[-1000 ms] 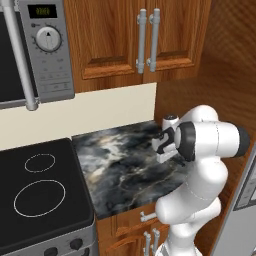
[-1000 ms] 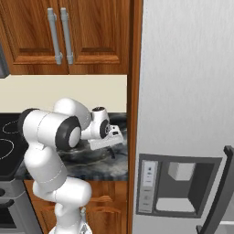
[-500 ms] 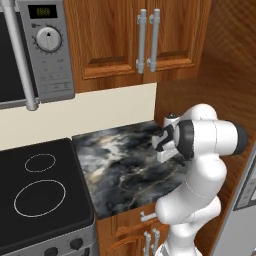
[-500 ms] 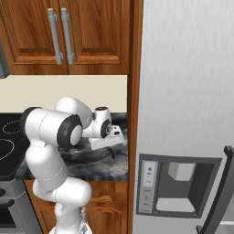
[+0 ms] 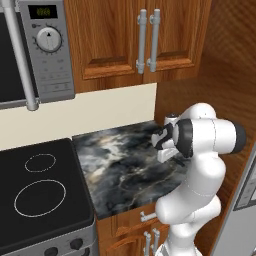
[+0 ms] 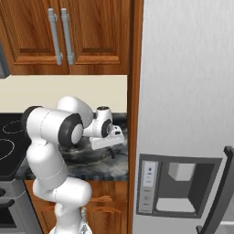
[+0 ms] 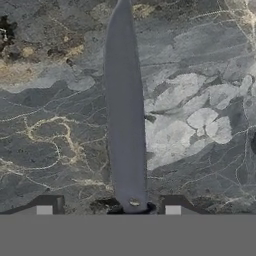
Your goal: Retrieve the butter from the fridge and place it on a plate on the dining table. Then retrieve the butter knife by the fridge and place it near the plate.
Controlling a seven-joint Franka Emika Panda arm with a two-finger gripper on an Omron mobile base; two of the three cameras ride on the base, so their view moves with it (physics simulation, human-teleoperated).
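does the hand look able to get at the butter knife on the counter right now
Probably yes: the hand sits directly over the butter knife lying flat on the marbled counter, fingertips either side of its near end, nothing between.

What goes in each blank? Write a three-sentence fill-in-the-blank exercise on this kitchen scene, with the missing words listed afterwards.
1. The long grey butter knife lies on the black-and-grey marbled counter, one end ____ the two dark tips of the tool.
2. The tool's jaws stand ____, set wider than the knife.
3. In the left base view, the black stove top lies to the counter's ____.

Missing words: between; open; left
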